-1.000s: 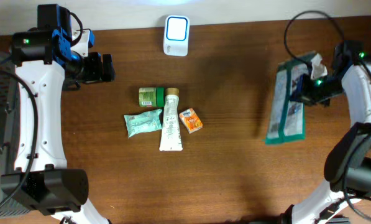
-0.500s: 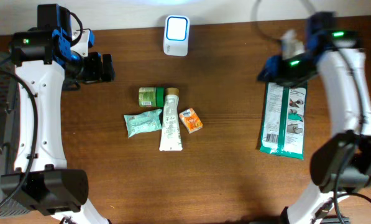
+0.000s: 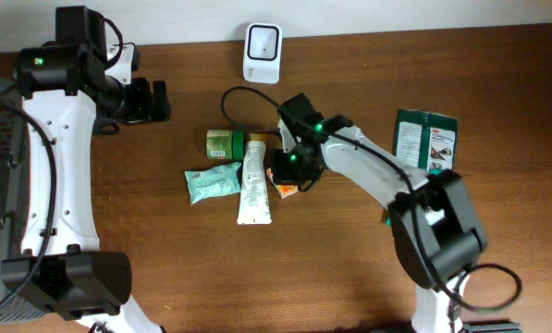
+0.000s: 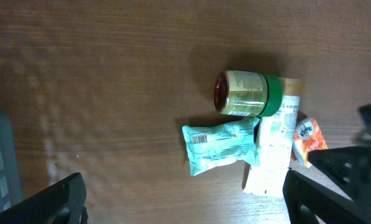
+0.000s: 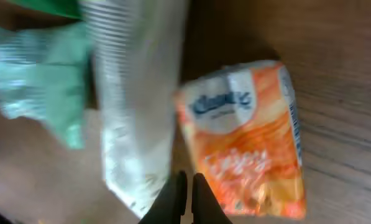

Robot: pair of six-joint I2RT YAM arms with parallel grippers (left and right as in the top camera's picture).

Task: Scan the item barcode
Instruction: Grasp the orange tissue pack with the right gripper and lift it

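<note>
My right gripper (image 3: 288,172) is pinched fully shut with nothing in it. From overhead it hangs right over the orange tissue pack (image 3: 286,191), which lies flat just beside the white tube (image 3: 254,185) in the mid-table cluster, well apart from the scanner (image 3: 263,53) at the far edge. My left gripper (image 3: 157,100) stands wide open and empty, off to the side.

In the left wrist view the pack (image 4: 309,138) sits at the right end of the cluster, past the green pouch (image 4: 219,146) and the jar (image 4: 244,93).

In the right wrist view my closed fingertips (image 5: 176,194) point at the pack's (image 5: 247,143) near edge. The picture is blurred and I see no barcode. I judge the pack light, soft and slick in its film wrap. I'd open up first and pinch it gently across its narrow width, clear of the tube, so it neither squashes nor slides.
</note>
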